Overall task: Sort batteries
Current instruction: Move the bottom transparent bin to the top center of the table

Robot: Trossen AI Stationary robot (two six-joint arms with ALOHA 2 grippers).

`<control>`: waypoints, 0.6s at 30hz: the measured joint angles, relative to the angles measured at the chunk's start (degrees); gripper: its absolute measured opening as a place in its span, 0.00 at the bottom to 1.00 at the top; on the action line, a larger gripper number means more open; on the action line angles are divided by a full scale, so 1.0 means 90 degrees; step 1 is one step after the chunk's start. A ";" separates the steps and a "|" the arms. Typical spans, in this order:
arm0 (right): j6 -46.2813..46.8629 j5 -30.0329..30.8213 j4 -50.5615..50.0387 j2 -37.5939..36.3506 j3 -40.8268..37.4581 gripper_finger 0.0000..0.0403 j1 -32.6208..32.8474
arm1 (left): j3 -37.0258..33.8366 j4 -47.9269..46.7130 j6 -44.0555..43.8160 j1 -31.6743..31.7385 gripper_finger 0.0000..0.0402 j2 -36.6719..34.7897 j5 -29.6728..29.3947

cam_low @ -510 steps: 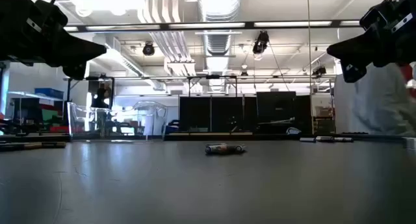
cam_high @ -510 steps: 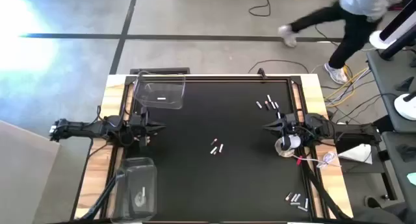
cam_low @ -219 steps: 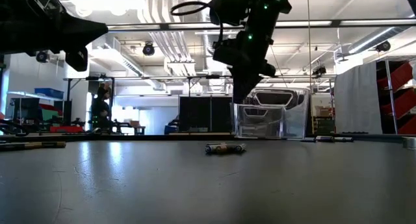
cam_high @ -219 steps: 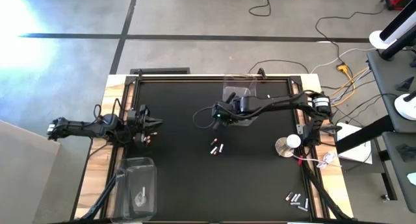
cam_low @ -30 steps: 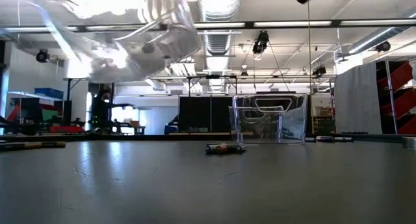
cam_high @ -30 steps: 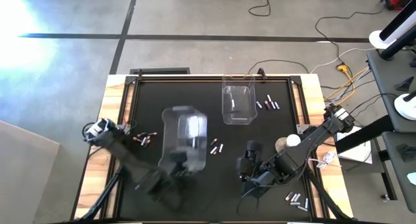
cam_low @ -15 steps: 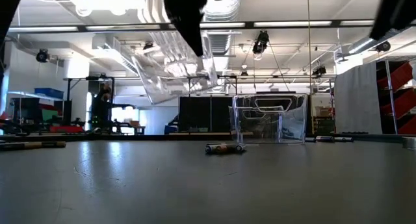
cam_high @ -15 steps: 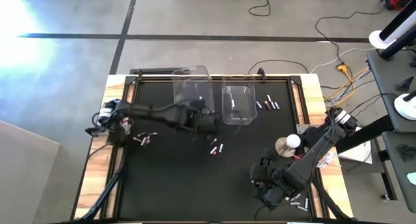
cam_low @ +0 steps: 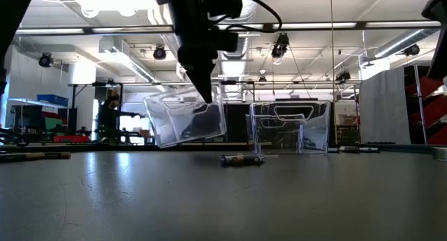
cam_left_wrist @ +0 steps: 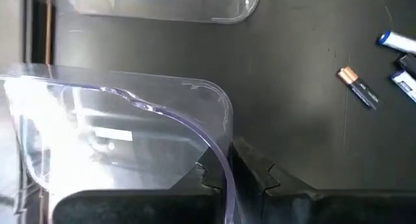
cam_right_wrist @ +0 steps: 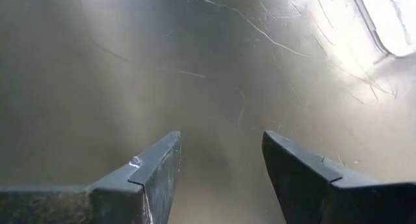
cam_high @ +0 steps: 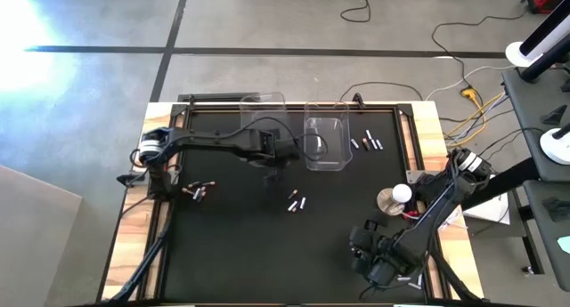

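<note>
Two clear bins [cam_high: 326, 140] sit at the far side of the black mat [cam_high: 232, 245], close beside each other; in the low view the left one [cam_low: 185, 120] is tilted, the right one [cam_low: 289, 127] upright. A round disc [cam_high: 390, 200] with red wire lies at the mat's right edge. Cables [cam_high: 463, 102] trail on the floor.

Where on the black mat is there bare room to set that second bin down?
Bare mat lies between the left batteries and the middle group, and across the near left. Crowded: the far edge, where the left gripper holds one clear plastic bin tilted beside the standing clear bin; the right gripper fills the near right.
</note>
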 joint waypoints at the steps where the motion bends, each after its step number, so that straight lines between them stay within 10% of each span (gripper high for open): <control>1: 0.0033 0.0000 0.0001 0.0000 -0.0018 0.52 0.0000 | -0.0085 0.0163 0.0050 0.0013 0.00 0.0000 0.0024; 18: 0.0057 0.0000 0.0179 0.0000 -0.0127 0.52 0.0002 | -0.0275 0.0461 0.0137 0.0248 0.00 0.0093 0.0721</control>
